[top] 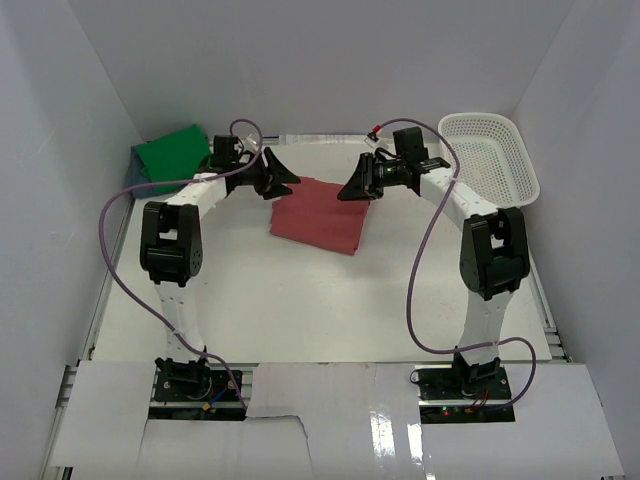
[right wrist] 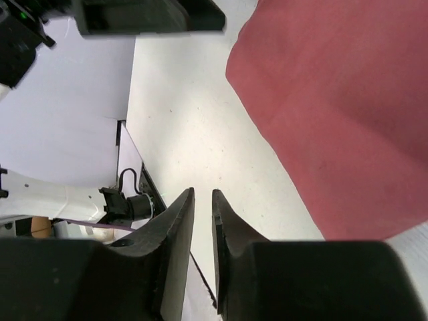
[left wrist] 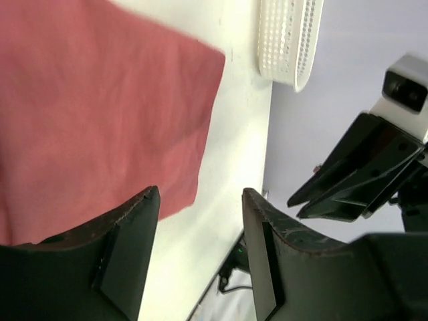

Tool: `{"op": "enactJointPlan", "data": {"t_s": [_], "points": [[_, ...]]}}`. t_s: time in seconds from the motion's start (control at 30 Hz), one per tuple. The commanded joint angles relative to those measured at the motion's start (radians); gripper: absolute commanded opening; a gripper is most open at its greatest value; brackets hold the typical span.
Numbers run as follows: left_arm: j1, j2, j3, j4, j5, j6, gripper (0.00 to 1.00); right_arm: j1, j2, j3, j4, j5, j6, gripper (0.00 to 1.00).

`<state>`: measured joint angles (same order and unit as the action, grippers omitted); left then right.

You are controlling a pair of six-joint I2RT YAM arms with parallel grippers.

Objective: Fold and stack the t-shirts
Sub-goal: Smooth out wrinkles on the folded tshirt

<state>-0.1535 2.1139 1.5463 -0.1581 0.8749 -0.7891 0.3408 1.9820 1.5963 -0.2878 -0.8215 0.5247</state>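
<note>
A dusty brick-red t-shirt (top: 320,215) lies folded flat on the white table, toward the back middle. My left gripper (top: 288,181) hovers at its back left corner, open, with the shirt's edge and bare table showing between its fingers (left wrist: 140,227). My right gripper (top: 348,190) hovers at the shirt's back right corner, its jaws a narrow gap apart and holding nothing. In the left wrist view the red shirt (left wrist: 100,100) fills the upper left. In the right wrist view the red shirt (right wrist: 348,100) fills the upper right, clear of the gripper (right wrist: 202,194). A bright green t-shirt (top: 172,155) lies folded in the back left corner.
A white plastic lattice basket (top: 490,155) stands at the back right, also visible in the left wrist view (left wrist: 287,40). White walls close the table in on three sides. A purple cable loops off each arm.
</note>
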Motion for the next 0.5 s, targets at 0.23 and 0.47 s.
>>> {"op": "enactJointPlan", "data": {"t_s": [0.23,0.47], "points": [[0.062,0.115,0.369,-0.451,-0.252,0.243,0.66,-0.059,-0.17,-0.108,-0.036,0.004,-0.077,0.56],[0.063,0.199,0.423,-0.537,-0.362,0.332,0.73,-0.085,-0.222,-0.119,-0.071,-0.008,-0.1,0.67]]}}
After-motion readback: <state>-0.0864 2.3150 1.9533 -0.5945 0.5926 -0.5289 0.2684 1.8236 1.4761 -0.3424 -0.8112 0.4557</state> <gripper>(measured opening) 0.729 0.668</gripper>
